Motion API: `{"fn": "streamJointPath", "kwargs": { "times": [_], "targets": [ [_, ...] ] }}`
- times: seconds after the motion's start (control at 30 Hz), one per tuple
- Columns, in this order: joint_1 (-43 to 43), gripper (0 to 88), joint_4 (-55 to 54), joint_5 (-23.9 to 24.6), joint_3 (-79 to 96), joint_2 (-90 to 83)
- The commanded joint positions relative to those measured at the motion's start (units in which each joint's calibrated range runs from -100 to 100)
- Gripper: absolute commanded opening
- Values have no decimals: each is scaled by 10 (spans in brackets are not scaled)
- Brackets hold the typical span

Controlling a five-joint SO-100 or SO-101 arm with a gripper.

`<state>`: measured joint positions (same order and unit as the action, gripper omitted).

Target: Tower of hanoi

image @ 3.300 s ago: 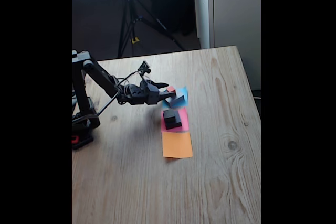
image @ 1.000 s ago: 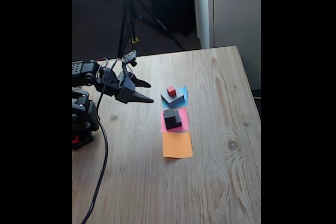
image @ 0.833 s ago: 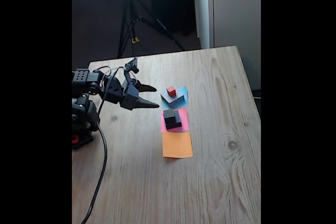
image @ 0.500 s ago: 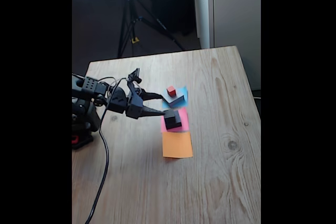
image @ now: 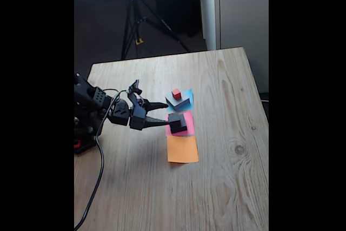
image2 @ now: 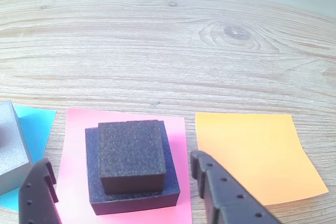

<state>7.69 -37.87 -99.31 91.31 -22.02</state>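
Gripper is reaching in with its jaws spread wide, straddling the small dark grey block at the lower centre of the wrist view.

That block is sitting on the medium black block, both on the pink paper square, probably so the fingers can close on the top piece alone. At the centre of the fixed view, the tiny red cube is resting on the wide flat grey block over the blue paper square; the orange paper square is lying bare.
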Motion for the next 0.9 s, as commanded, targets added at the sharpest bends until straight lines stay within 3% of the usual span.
{"fn": "streamJointPath", "kwargs": {
  "times": [0.0, 0.47, 0.87],
  "targets": [
    [-1, 299, -57, -7, -11, 35],
    [-11, 291, -201, -7, -37, 186],
    [-14, 288, -234, -7, -85, 273]
  ]
}}
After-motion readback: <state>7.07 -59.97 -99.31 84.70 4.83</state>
